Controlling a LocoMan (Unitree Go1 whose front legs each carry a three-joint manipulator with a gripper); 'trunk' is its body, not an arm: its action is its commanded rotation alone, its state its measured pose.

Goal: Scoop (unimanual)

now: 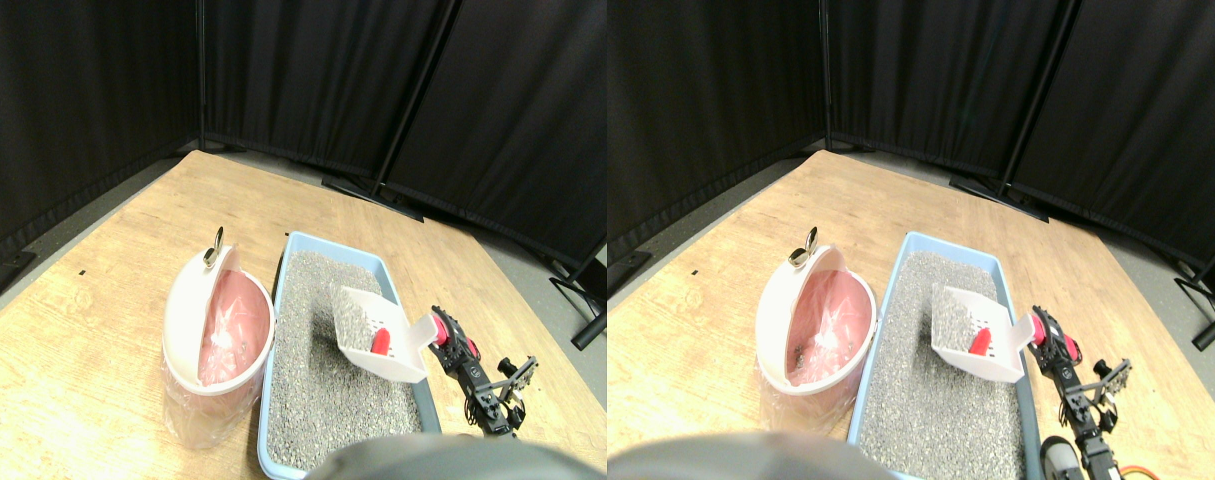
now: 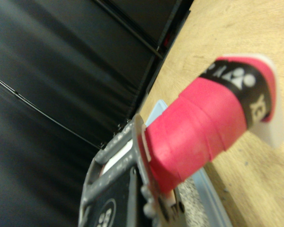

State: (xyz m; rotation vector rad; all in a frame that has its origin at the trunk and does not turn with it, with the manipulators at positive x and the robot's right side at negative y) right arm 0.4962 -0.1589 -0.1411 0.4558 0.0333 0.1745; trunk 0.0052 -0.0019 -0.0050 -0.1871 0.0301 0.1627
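A white slotted scoop [image 1: 377, 335] hangs tilted over the right side of a blue litter tray [image 1: 279, 300] filled with grey litter [image 1: 332, 400]. A small red piece [image 1: 381, 342] lies inside the scoop. My right gripper [image 1: 450, 340] reaches in from the lower right, beside the tray's right rim, and is shut on the scoop's red-wrapped handle [image 2: 199, 127], which fills the middle of the wrist view. Left of the tray stands a white bin [image 1: 217, 335] with a pink plastic liner, its mouth open.
Everything rests on a wooden board [image 1: 87, 330]. Black curtain panels [image 1: 297, 80] close off the back and left, with stand feet [image 1: 372, 192] on the board's far edge. A metal clip [image 1: 214, 247] sits on the bin's far rim.
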